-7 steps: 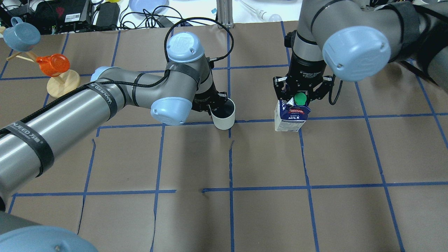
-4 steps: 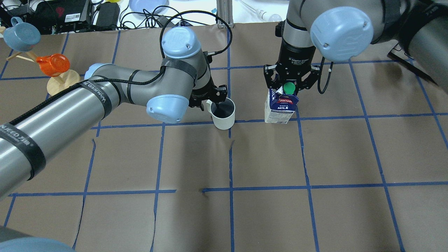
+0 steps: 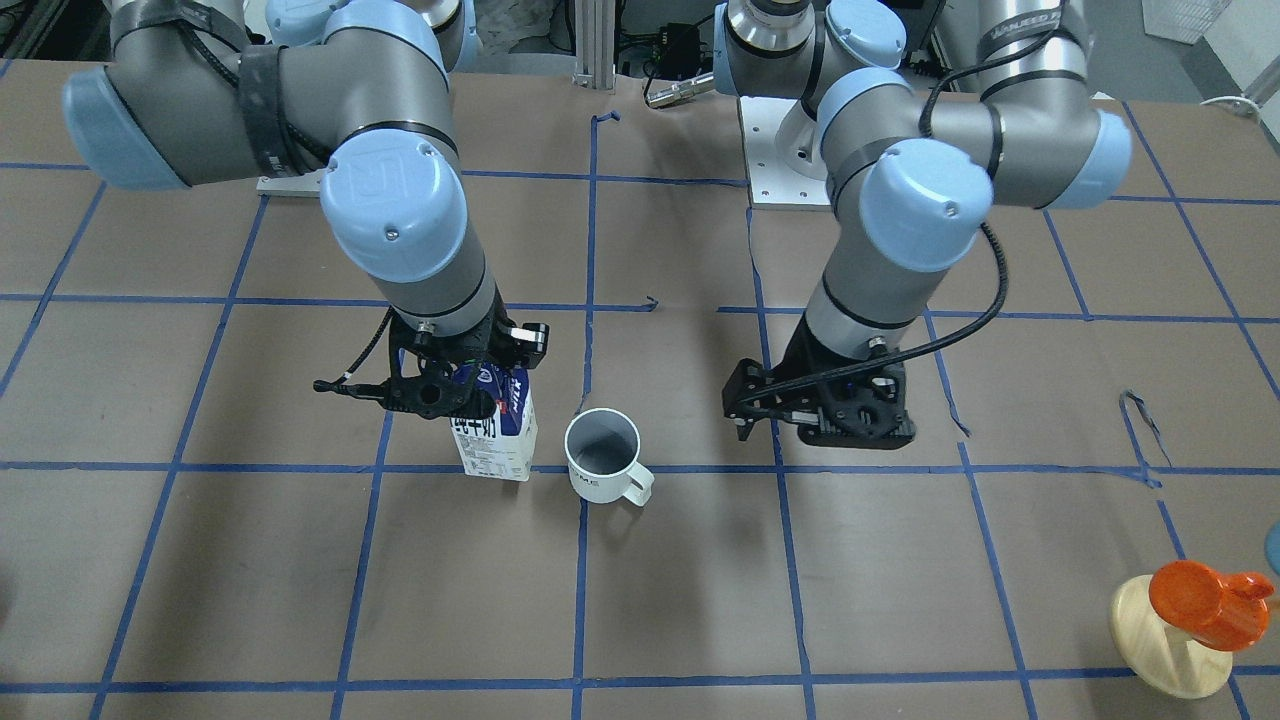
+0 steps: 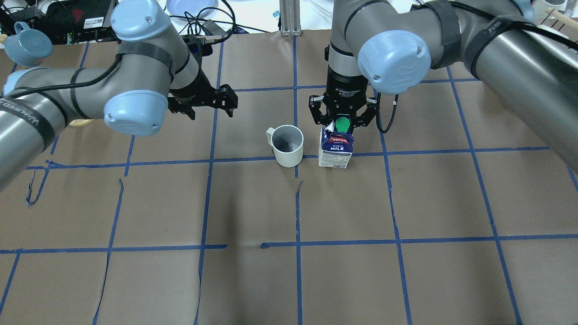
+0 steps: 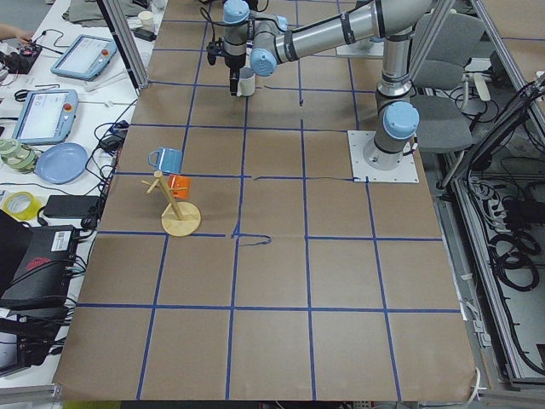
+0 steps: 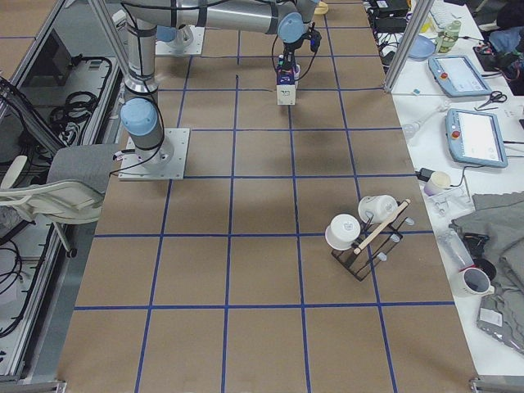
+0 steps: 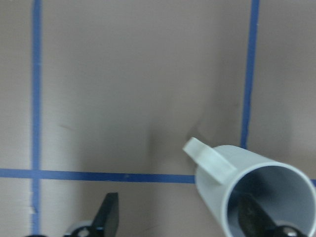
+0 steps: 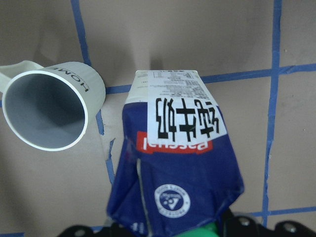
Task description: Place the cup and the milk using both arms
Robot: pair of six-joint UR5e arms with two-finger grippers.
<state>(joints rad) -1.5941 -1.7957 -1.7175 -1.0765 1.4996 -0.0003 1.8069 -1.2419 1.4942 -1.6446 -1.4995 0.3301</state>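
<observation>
The white cup (image 4: 288,145) stands upright on the brown table, handle pointing to the view's left; it also shows in the front view (image 3: 603,468) and, with "HOME" lettering, in the right wrist view (image 8: 49,111). The milk (image 4: 335,146) stands upright just to its right, a small gap between them, at or just above the table (image 3: 492,430). My right gripper (image 4: 342,122) is shut on the carton's gable top by the green cap. My left gripper (image 4: 212,108) is open and empty, off to the cup's left (image 3: 815,425). In the left wrist view the cup (image 7: 256,192) sits at the lower right.
A wooden stand with an orange cup (image 3: 1200,610) and a blue cup (image 4: 27,45) is at the table's left far corner. Cables and a blue plate (image 4: 189,6) lie beyond the far edge. A rack with white mugs (image 6: 360,229) stands on my right side.
My left gripper has let go of the cup and drawn back to the left. My right arm has carried the milk leftward until it stands beside the cup.
</observation>
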